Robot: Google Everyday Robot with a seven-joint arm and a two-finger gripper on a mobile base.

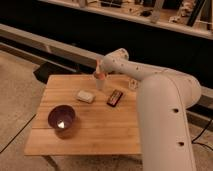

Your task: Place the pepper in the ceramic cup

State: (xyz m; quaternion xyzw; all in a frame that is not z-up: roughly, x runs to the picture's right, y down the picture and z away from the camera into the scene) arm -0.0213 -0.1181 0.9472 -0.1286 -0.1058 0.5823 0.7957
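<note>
A square table of pale wooden planks fills the lower left and middle of the frame, standing on a speckled grey floor. Toward its lower left part sits a wide, dark purple bowl with a small bright glint at its bottom. To the right of the bowl and a little higher in the frame lies a small, pale, flat rounded block, resting flat on the wood and apart from the bowl. Further right, near the upper edge of the table, stands the small plain white ceramic cup, upright. In the cup's mouth is the slender orange pepper, roughly upright, its lower end inside the cup. The gripper is at that same spot, over the cup in the upper middle of the frame, hidden by the end of the arm, so how it stands cannot be told. Just right of the cup, lying flat on the table at a slant, is a black rectangular bar with reddish marks. The bulky white robot arm fills the right side of the frame.
</note>
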